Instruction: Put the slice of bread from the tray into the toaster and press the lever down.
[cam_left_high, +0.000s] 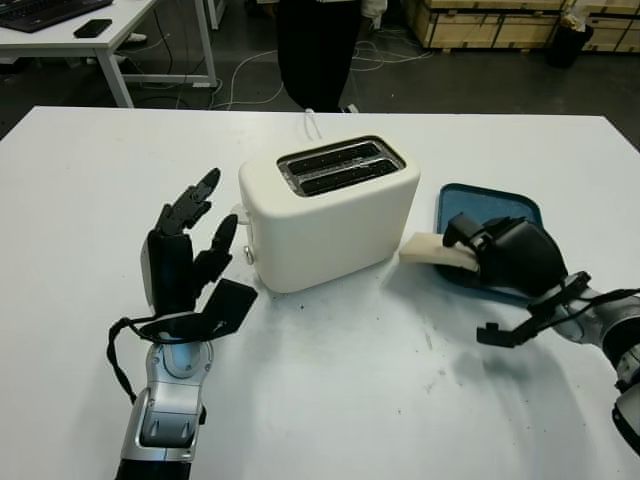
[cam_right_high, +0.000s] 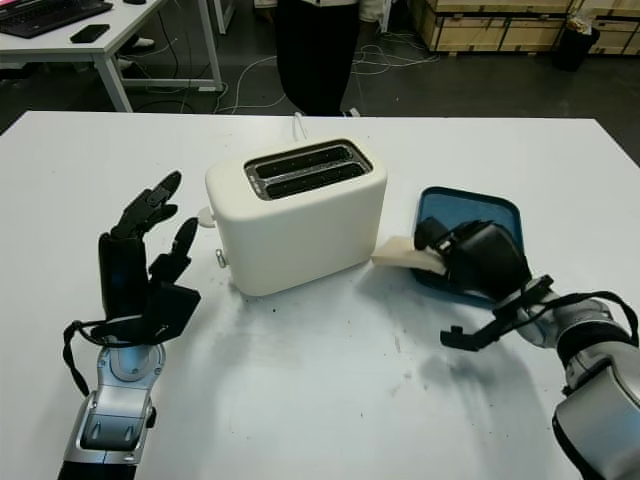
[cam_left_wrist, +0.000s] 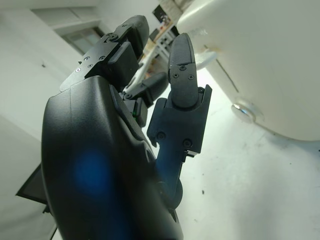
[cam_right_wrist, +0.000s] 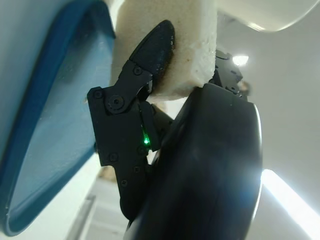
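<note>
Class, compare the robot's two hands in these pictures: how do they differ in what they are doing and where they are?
The right hand grips the slice of bread over the blue tray's edge; the left hand holds nothing and is open. The right hand sits low, to the right of the toaster; the left hand stands upright beside the toaster's other end. Both are black, three-fingered, and over the white table.

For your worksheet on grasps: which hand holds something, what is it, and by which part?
The right hand grips the bread slice by its end nearest the tray. The left hand is open beside the toaster.
</note>
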